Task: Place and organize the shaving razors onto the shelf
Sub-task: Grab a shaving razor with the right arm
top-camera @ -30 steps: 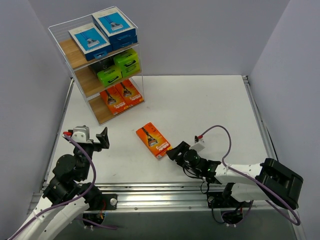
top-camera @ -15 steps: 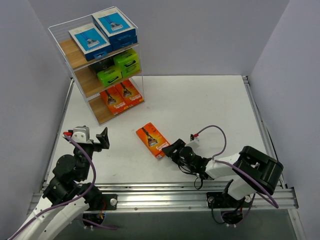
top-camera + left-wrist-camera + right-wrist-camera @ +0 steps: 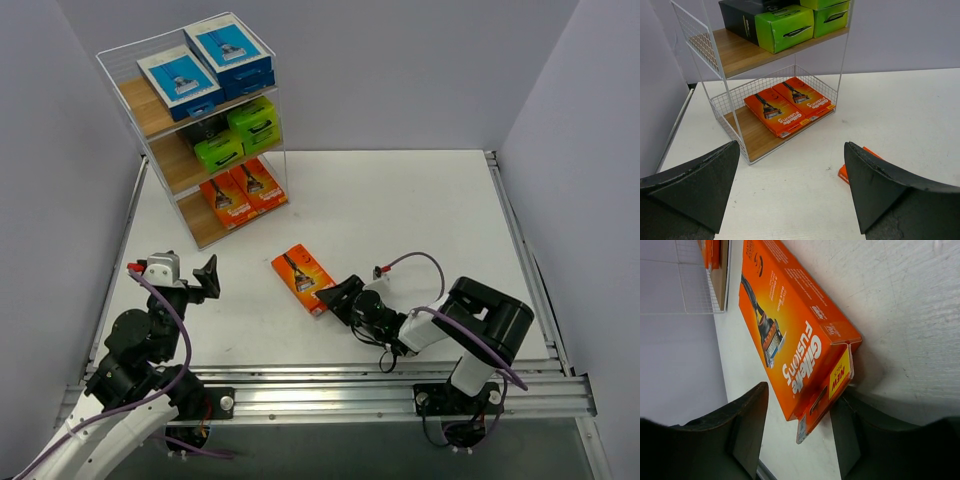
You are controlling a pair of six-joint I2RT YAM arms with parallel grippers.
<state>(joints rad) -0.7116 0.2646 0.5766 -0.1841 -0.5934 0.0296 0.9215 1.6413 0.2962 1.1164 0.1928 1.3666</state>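
A: Right claw (image 3: 339, 297)?
B: Spread, straddling the near end of the loose orange razor pack (image 3: 305, 279), flat on the table (image 3: 420, 210), low centre of the overhead view. Gap beside one finger; other finger close at the pack's corner, contact unclear.
A: Left claw (image 3: 791, 147)?
B: Wide apart, lower left, facing the shelf (image 3: 137, 108).
A: Shelf?
B: Upper left. Blue-and-white packs (image 3: 205, 60) on top, green packs (image 3: 235, 135) in the middle, two orange packs (image 3: 240, 193) at the bottom.

Right end effector (image 3: 335, 297) has slid toward 9 o'clock and now straddles the 5 o'clock end of the loose orange pack (image 3: 305, 280). Jaws slightly narrower. Right arm's elbow (image 3: 490, 318) has swung in from 3 o'clock.
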